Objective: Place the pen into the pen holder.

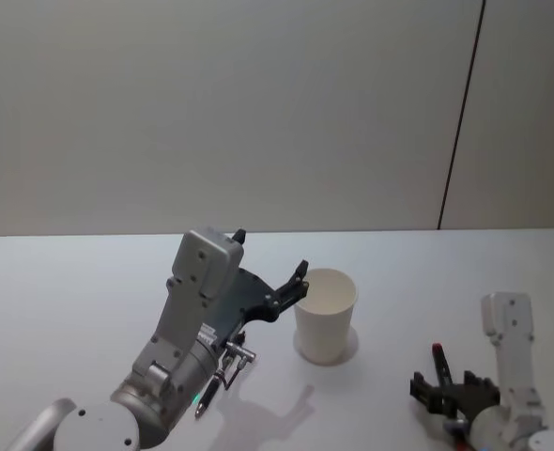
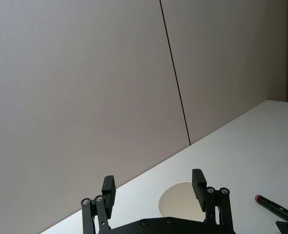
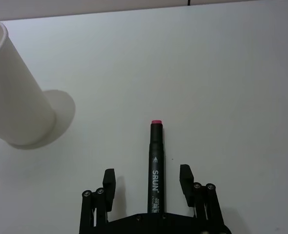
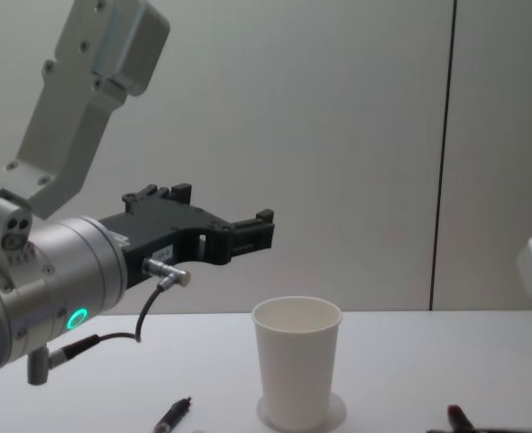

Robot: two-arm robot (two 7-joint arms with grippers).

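- The right gripper (image 3: 147,173) sits low over the table (image 1: 70,282) at the near right. Its jaws are spread wide and hold nothing.
- The pen (image 3: 155,161) lies flat on the table between those fingers and touches neither. It is black, and its pink-red end points away from the gripper.
- The right wrist view shows white lettering on the barrel that reads "SRUN", with a small triangle mark beside it. The finer print further along is too small to read. In the head view the same pen shows as little more than a red tip ahead of the gripper.
- A second slim, dark, pen-like object (image 4: 172,417) lies on the table at the near left, below the left arm.
- The pen holder (image 1: 326,315), a plain white paper cup, stands upright mid-table, well apart from the pen and to its left. The chest view shows its tapered side and rolled rim, while the head view looks down into its open mouth.
- The left gripper (image 2: 154,181) hangs in the air just left of the cup and above its rim. Its jaws are wide apart with nothing between them. The left wrist view shows the cup's mouth below, between the fingers.
- A green ring light (image 4: 77,317) glows on the left arm.
- The table is plain matt white. Behind it is a bare grey wall (image 1: 258,113) with one thin dark vertical seam (image 1: 460,122).
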